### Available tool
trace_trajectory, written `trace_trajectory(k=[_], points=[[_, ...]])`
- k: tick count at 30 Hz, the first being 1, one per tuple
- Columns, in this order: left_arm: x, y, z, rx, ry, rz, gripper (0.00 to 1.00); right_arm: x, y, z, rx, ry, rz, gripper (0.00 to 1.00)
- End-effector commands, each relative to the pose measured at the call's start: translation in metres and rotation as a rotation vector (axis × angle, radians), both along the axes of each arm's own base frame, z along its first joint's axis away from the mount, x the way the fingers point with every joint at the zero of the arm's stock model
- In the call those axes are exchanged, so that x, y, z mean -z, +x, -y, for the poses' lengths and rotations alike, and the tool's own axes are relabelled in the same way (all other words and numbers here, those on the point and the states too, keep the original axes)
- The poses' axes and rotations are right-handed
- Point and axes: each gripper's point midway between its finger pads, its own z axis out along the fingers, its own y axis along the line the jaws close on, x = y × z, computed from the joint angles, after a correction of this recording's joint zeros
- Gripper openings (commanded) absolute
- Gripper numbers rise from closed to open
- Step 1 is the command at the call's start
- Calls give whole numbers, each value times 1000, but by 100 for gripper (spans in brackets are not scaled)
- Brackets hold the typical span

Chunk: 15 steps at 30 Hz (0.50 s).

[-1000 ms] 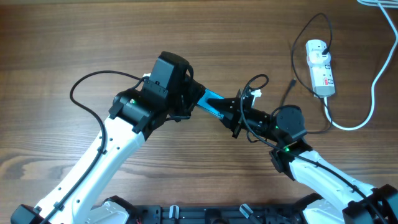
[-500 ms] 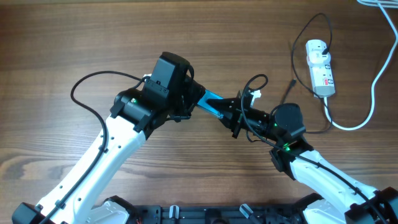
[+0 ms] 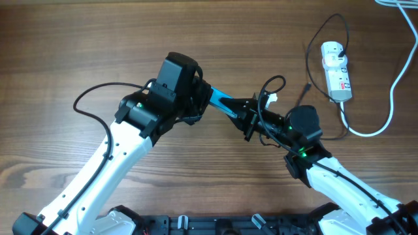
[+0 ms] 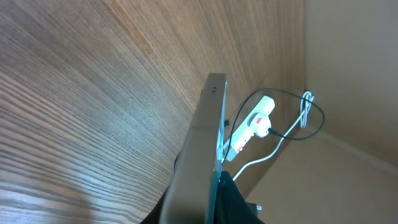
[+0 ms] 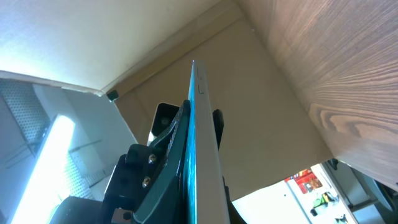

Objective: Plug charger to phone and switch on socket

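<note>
In the left end effector (image 3: 202, 99), the phone (image 3: 221, 102) is clamped above the tabletop (image 3: 78, 46). Whether the right end effector (image 3: 246, 119) is closed on it cannot be told. It could be twisted loose by opposed pulls. The charger (image 3: 307, 87) lies well beyond.

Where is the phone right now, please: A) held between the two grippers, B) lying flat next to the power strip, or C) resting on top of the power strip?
A: the phone shows as a cyan strip between the left gripper and the right gripper, far from the power strip.
</note>
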Motion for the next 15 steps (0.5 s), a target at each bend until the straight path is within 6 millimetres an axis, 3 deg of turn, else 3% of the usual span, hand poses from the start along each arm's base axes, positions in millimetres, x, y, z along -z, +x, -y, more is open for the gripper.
trace_trajectory(k=[1, 5, 8, 13, 15], points=[[-5, 0, 1, -24, -13, 1, 7, 31, -14, -6, -61, -65, -67, 4], [-7, 2, 3, -24, -21, 13, 4, 42, -11, -4, -37, -90, -112, 4], [-7, 2, 3, -29, -24, 9, 4, 70, -17, 0, -33, -149, -232, 4], [-7, 2, 2, -51, -38, -5, 4, 71, -17, 0, -33, -153, -239, 4], [-7, 2, 2, -52, -38, -5, 4, 71, -18, 0, -35, -153, -239, 10]])
